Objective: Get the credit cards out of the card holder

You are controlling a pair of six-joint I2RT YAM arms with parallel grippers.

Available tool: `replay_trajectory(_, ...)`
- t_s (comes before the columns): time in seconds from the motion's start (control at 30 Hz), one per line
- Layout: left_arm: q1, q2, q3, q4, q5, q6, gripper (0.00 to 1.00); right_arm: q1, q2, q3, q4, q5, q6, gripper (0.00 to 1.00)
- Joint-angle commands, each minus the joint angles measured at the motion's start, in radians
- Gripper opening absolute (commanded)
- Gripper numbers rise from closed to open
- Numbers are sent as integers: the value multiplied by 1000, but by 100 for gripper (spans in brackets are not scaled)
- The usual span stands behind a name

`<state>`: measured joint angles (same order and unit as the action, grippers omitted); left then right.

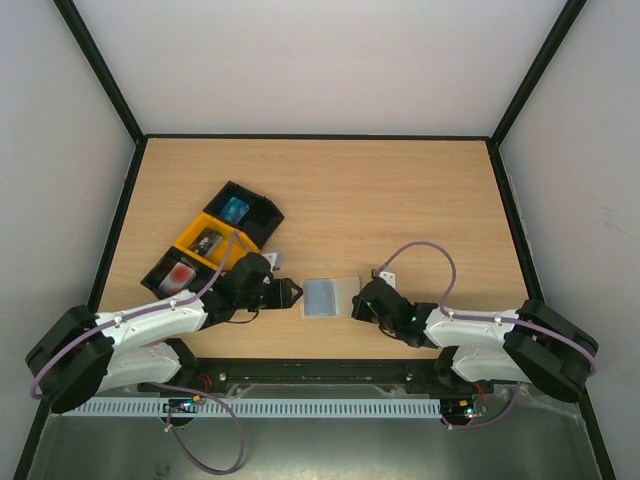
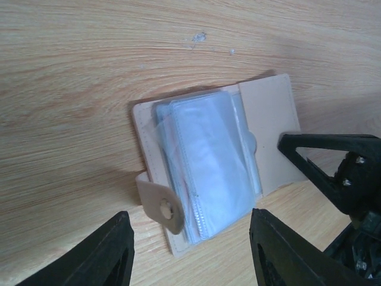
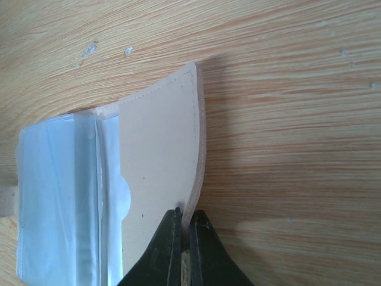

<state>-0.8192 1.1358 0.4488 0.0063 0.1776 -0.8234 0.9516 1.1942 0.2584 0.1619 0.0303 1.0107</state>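
Where the wooden table (image 1: 400, 200) meets its left edge, a row of black and yellow plastic compartment trays (image 1: 212, 243) runs diagonally. A small bright red card (image 1: 181, 275) lies in the nearest black compartment and a bright blue item (image 1: 236, 209) in the farthest.

Just right of the trays, the left gripper (image 1: 287, 293) points at the card holder (image 1: 330, 296) with its black fingers (image 2: 113, 250) spread and nothing between them.

The card holder is a flat pale blue-grey rectangular wallet that lies open on the table between the two arms, near the front edge. Up close, its inside is beige with stitched borders. A stack of clear, bluish plastic sleeves (image 2: 208, 167) sits on the middle, and a tan tab with a round snap (image 2: 162, 207) sticks out at the end nearest the left gripper.

On the right, the right gripper (image 3: 184, 223) is pressed tight on the edge of the beige flap (image 3: 158, 155), which curves up off the wood.
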Motion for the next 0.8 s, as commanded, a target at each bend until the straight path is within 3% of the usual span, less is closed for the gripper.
replay_trajectory(0.0, 2, 41, -37, 96, -15, 5, 57, 3, -20, -60, -22, 24, 18, 2)
replay_trajectory(0.57, -29, 337, 29, 174, -73, -5, 48, 2, -34, -86, -14, -6, 18, 2)
replay_trajectory(0.77, -45, 349, 36, 153, -98, -11, 29, 3, -71, -96, -33, 6, 33, 2)
